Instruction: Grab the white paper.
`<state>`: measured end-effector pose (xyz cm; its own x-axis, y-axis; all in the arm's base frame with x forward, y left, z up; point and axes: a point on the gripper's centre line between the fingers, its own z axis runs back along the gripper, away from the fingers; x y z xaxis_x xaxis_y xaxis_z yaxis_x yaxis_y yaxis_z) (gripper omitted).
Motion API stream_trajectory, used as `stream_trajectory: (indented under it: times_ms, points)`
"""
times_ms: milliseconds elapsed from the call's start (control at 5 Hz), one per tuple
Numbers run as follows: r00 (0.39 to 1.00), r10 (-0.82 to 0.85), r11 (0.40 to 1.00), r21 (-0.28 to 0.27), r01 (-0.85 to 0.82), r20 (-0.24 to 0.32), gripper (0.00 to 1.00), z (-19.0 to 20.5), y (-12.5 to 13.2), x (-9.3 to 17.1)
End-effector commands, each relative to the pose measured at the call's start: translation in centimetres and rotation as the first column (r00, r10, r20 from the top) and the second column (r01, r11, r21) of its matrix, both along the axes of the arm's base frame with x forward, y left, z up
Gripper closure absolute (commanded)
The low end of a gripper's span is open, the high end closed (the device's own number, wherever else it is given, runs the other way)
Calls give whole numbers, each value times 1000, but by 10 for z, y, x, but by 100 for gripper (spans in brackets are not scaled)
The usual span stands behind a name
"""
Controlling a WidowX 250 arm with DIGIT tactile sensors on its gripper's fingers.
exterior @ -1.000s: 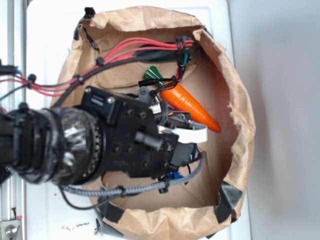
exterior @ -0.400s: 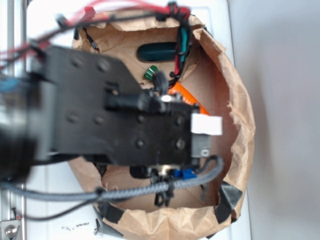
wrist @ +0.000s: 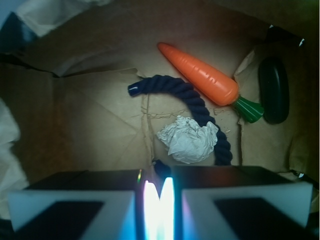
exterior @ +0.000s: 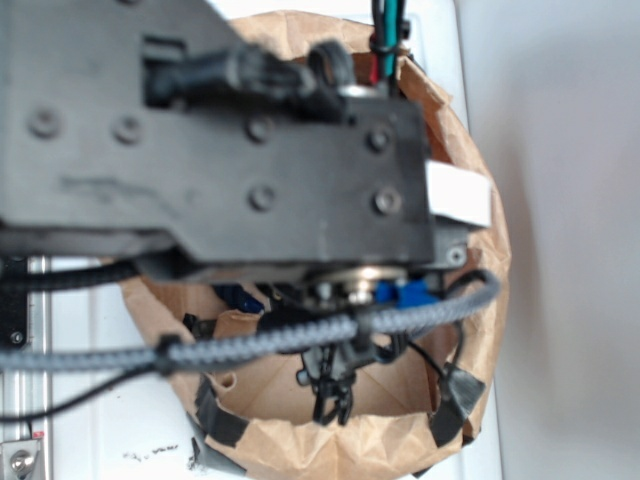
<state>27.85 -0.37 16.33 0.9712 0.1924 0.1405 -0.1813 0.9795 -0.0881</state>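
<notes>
Paper ball waits untouched on the bag floor as the pincer [wrist: 159, 200] hangs above it.

In the wrist view the white paper [wrist: 188, 138], a crumpled off-white wad, lies on the bottom of the brown paper bag [wrist: 85, 115], tucked inside the curve of a dark blue rope [wrist: 197, 107] and touching it on the right, with the orange toy carrot [wrist: 200, 80] just beyond and a dark green oblong thing [wrist: 274, 90] at far right. Nothing is grasped: the grab itself, by this evidence, is all still ahead, descent and closing included. The two white finger pads [wrist: 70, 205] sit close together with only a bright glaring slit between them, so the pincer looks nearly clenched and empty. From the exterior camera the blurred black arm [exterior: 220, 140] covers most of the bag, hiding paper and carrot entirely and most of the rope.
</notes>
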Motion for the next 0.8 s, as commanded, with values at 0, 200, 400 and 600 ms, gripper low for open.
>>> stream_trajectory:
  times_ms: [0,200,400,600]
  points:
    - [993,-74,996,65,69,91,0,9,21,9]
    - [993,-96,994,55,93,62,0,-25,26,20]
    - [1000,-16,998,69,16,7,0,-49,31,25]
    - [1000,7,997,75,-7,8,0,-63,36,24]
